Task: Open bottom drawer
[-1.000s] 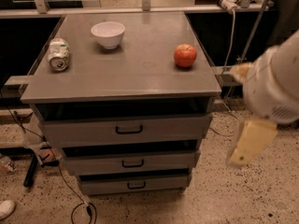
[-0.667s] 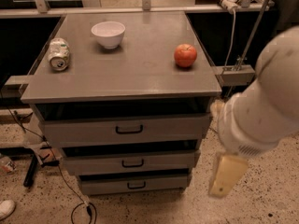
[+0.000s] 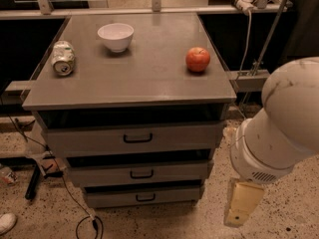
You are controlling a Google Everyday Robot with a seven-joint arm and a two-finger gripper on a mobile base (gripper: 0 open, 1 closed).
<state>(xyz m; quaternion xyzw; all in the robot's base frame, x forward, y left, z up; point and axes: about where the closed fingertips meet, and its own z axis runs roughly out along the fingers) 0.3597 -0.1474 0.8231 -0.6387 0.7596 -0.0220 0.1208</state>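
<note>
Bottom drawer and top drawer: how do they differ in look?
The bottom drawer has a narrower, shorter front than the top drawer. The bottom drawer's handle is smaller than the top drawer's. Both are grey with black handles. The hand hangs right of the bottom drawer, apart.

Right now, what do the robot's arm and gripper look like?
The arm is bulky, rounded glossy white shells with faint dark scuffs and a vent grille. The gripper, at lower right, right of the bottom drawer, is a flat cream-coloured block with a small dark hole.
</note>
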